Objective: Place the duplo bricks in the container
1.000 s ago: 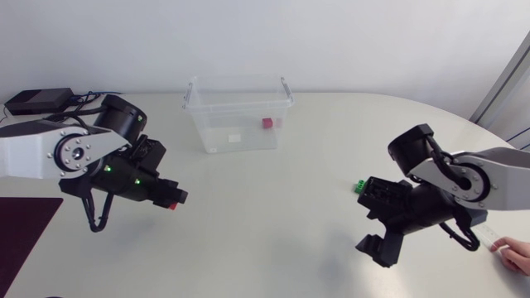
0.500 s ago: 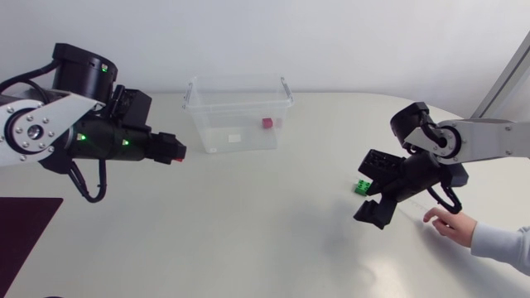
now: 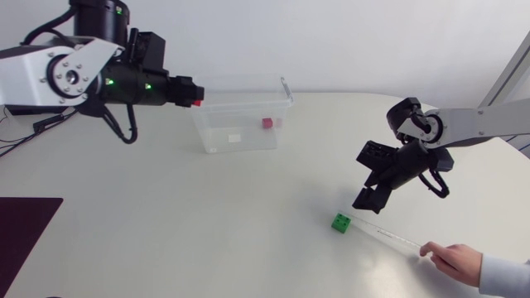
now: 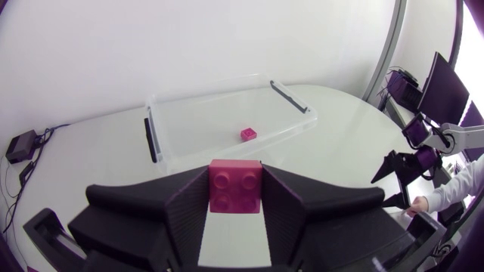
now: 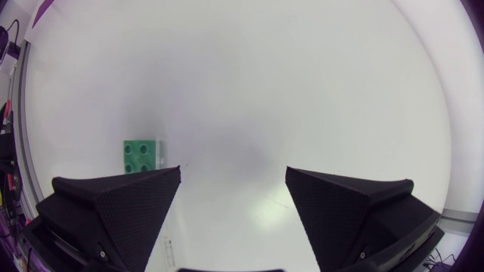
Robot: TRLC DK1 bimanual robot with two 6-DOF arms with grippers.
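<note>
My left gripper point(image 3: 195, 92) hangs over the left rim of the clear container point(image 3: 248, 108), shut on a red-pink duplo brick point(image 3: 198, 103). In the left wrist view that brick point(image 4: 235, 187) sits clamped between the fingers, with the container point(image 4: 302, 121) ahead and below it. A small red brick point(image 3: 267, 122) lies inside, also seen as the same brick point(image 4: 248, 134). A green brick point(image 3: 340, 222) lies on the table at the front right. My right gripper point(image 3: 368, 201) hovers open just right of and above it. In the right wrist view the green brick point(image 5: 141, 156) lies ahead of one finger point(image 5: 121, 193).
A person's hand point(image 3: 453, 261) at the front right holds a thin clear rod point(image 3: 385, 237) whose tip reaches the green brick. A small white piece point(image 3: 234, 136) lies in the container. A dark mat point(image 3: 21, 228) lies at the front left.
My left arm rose and swung toward the container with its brick. The rod pushed the green brick toward me and left. My right gripper drew back slightly, and the hand reached further in from the corner.
</note>
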